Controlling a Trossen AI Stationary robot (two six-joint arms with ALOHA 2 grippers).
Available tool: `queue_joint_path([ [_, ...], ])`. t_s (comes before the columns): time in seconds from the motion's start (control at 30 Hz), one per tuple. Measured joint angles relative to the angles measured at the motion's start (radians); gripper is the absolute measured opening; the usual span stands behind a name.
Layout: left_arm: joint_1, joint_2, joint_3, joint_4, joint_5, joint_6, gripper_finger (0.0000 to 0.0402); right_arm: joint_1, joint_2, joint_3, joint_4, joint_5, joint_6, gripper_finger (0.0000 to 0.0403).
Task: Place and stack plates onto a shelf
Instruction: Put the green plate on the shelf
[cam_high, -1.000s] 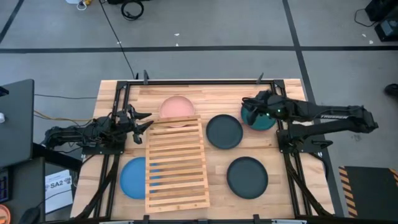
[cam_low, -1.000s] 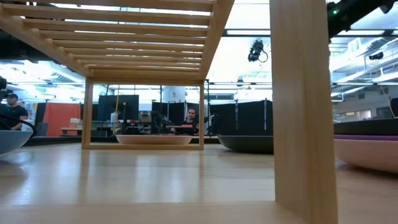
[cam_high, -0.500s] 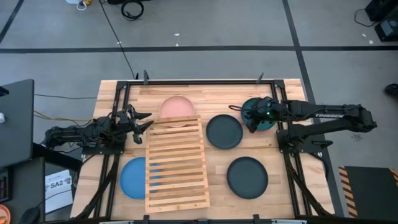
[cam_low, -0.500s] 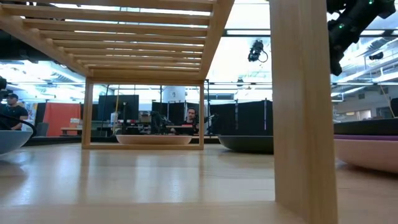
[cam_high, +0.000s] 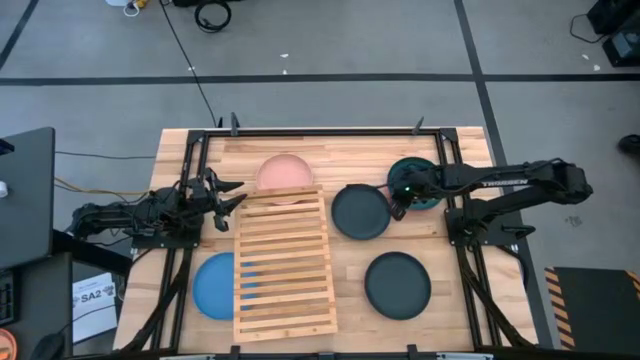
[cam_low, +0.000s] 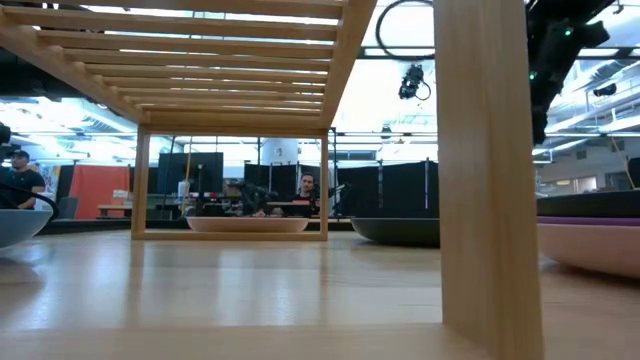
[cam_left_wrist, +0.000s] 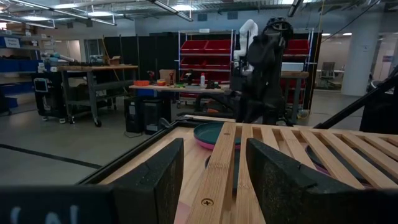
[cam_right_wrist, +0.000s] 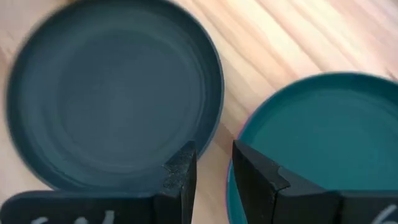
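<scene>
Hovering low near the counter's far right part, my right pincer (cam_high: 399, 199) sits over the gap between the teal plate (cam_high: 420, 183) and the nearer dark grey plate (cam_high: 360, 211). Its wrist camera shows the fingers (cam_right_wrist: 181, 167) released with a narrow gap, gripping nothing, with the teal plate's (cam_right_wrist: 317, 137) rim just beside one finger and the dark grey plate (cam_right_wrist: 112, 93) on the other side. A thin pink edge shows under the teal plate, so it lies on something else.

Out from there, a second dark grey plate (cam_high: 397, 284) lies toward the near right corner, well apart from the first. The shelf (cam_high: 285, 262) runs from the counter's middle to its near edge. A salmon plate (cam_high: 284, 173) pokes out from under its far end, and a blue plate (cam_high: 214, 285) lies partly under its near left side.

My left pincer (cam_high: 228, 196) waits at the left edge of the counter (cam_high: 340, 150), just beside the shelf's far left corner. Its fingers (cam_left_wrist: 155, 180) are parted and grip nothing, and a shelf slat (cam_left_wrist: 219, 174) shows between them.
</scene>
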Motion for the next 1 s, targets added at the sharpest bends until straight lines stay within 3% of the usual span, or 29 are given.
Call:
queue_joint_path([
  [0.37,0.000,0.000,0.000,0.000,0.000,0.000,0.0181,0.000,0.130,0.000,-0.019,0.000,0.000,0.0109],
  [1.0,0.000,0.000,0.000,0.000,0.000,0.000,0.0181,-0.003,0.232,0.000,-0.023,0.015,-0.008,0.0109],
])
